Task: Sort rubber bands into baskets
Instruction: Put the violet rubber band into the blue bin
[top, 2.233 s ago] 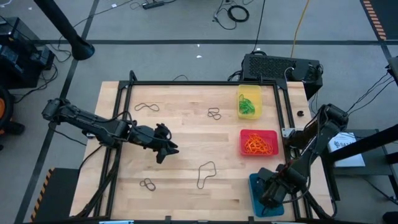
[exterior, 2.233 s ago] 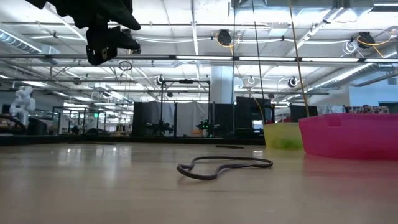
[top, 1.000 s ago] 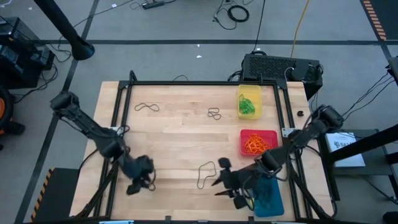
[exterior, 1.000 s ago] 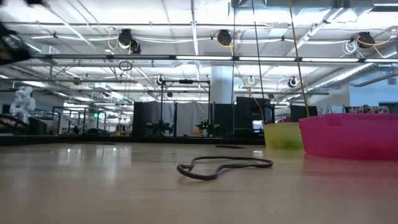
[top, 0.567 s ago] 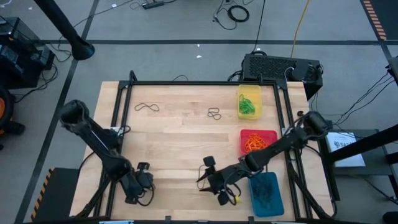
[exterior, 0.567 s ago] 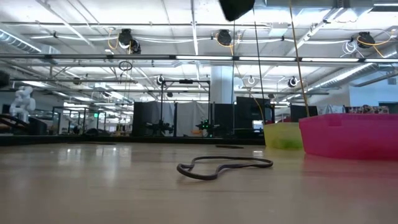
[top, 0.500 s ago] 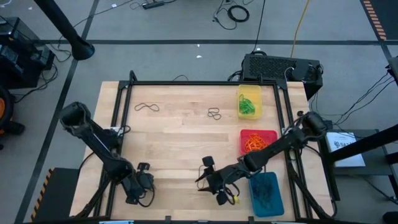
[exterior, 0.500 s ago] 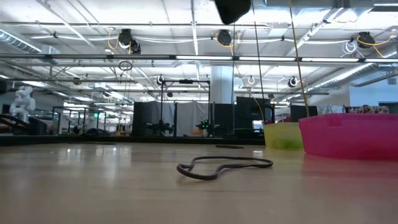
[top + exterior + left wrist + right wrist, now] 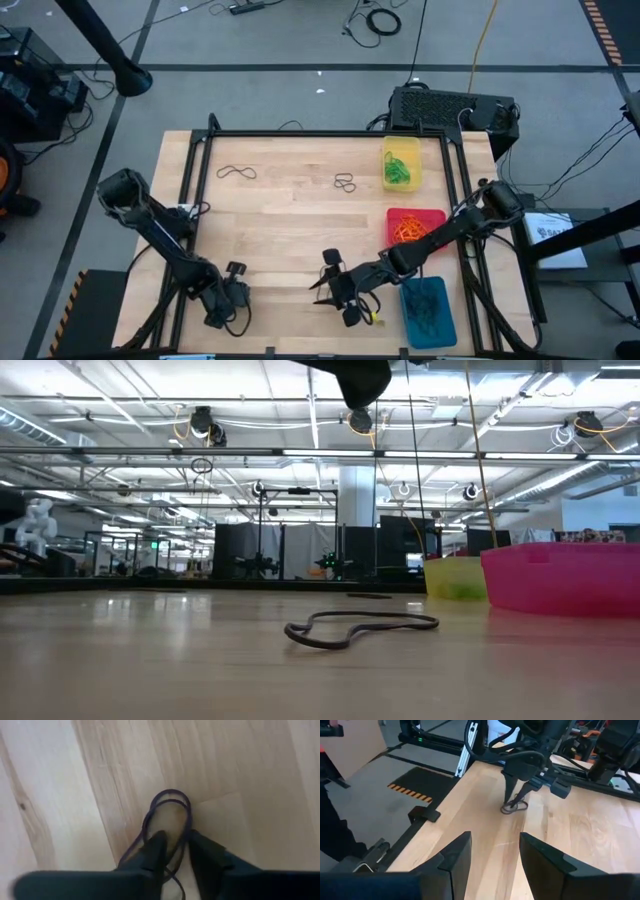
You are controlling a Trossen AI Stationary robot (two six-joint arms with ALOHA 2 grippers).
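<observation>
Left wrist view: left gripper (image 9: 175, 851) nearly together straddling dark rubber band (image 9: 167, 815), stretched lengthwise ahead.

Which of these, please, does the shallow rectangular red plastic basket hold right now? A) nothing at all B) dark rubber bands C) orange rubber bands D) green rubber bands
C: in the high view the red basket holds a tangle of orange rubber bands, while the green ones lie in the yellow basket.
</observation>
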